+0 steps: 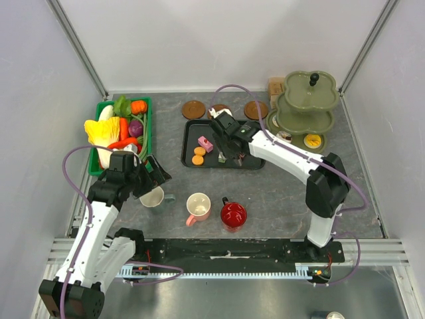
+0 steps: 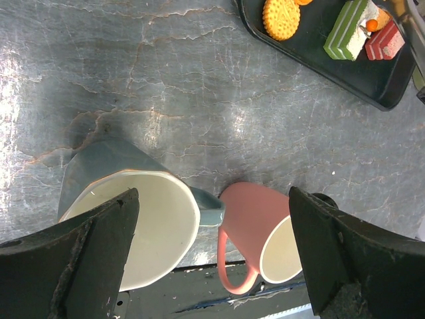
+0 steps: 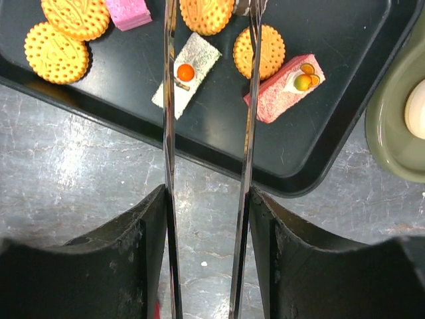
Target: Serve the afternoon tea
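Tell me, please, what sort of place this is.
Probably a robot test cell, staged for tea: white panel walls, toy cakes on a black tray, a green crate of toy vegetables.

Bright, even light, sharp focus, mild glare on the table.

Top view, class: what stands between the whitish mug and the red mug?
The pink mug, between the whitish mug and the red mug; the top view shows it.
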Robot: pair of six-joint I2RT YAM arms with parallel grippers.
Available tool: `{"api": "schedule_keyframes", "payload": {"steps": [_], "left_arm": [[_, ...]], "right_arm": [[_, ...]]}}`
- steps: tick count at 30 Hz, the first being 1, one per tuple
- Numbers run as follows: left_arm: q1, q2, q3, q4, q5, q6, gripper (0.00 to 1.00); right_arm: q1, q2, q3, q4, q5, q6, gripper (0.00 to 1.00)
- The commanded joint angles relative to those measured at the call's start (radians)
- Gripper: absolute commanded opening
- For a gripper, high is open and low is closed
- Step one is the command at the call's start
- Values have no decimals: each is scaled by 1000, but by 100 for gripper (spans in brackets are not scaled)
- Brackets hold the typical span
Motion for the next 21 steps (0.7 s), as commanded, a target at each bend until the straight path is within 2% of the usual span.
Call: {"api": "schedule_keyframes", "payload": {"steps": [1, 21], "left_arm": [[4, -13, 28, 16, -1, 22, 99], [6, -30, 23, 16, 0, 19, 99]], "right_arm": [[21, 66, 107, -33, 49, -25, 57], [69, 241, 313, -215, 197, -61, 56]]}}
